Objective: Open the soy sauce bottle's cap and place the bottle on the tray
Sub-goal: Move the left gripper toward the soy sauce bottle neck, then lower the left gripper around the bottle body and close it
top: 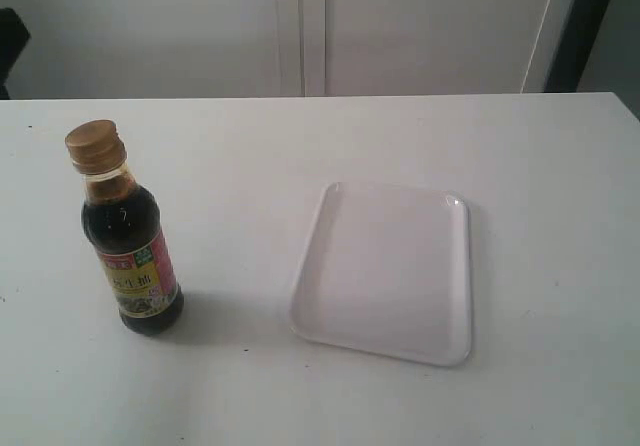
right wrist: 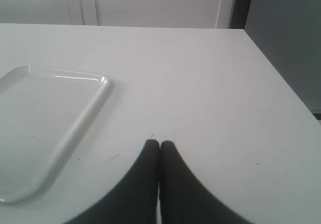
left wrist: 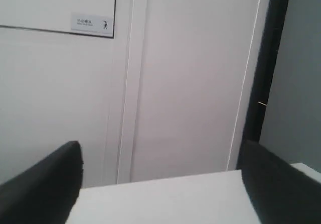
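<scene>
Nothing is begun: the soy sauce bottle [top: 128,236] stands capped on the surface [top: 300,146], left of the empty tray [top: 384,274]. The left gripper [left wrist: 160,184] is spread wide and the right gripper [right wrist: 159,148] is pressed closed, both holding nothing. Next, I judge, one must steady the bottle while the other flips the cap [top: 94,144].

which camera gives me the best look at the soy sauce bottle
The exterior view. It shows the whole soy sauce bottle standing upright on the table, cap closed, left of the tray. The left wrist view shows only wall and table edge; the right wrist view shows the tray, no bottle.
</scene>
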`<state>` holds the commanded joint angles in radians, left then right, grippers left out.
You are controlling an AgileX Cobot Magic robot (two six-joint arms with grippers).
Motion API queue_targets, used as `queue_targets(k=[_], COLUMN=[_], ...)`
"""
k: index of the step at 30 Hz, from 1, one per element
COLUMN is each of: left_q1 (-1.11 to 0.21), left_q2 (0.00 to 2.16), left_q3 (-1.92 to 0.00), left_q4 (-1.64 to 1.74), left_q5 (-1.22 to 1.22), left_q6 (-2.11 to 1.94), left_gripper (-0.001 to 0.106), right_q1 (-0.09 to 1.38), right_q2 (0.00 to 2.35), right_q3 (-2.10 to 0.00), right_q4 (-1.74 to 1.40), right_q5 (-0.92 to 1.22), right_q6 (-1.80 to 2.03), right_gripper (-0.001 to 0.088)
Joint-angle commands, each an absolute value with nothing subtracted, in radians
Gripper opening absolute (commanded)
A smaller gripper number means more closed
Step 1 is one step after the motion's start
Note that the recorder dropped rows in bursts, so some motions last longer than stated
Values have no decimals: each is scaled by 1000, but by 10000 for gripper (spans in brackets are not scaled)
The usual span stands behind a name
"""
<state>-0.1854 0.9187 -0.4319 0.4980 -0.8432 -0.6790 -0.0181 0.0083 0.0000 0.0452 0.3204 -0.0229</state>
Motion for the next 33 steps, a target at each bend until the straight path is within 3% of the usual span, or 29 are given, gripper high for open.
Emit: queue_targets(k=[4,33], left_q1=[-185,-185], left_q2=[963,1211], left_q3=[-432,-433], left_q4=[581,744], left_q5=[-875,-1029], left_q6=[-743,-781], left_gripper=[1053,1052], right_q1=[-18,-18], right_q2=[8,8], right_q3=[0,0], right_q4=[45,45], right_q5=[320,320], right_q6=[-23,-23], right_gripper=[0,0])
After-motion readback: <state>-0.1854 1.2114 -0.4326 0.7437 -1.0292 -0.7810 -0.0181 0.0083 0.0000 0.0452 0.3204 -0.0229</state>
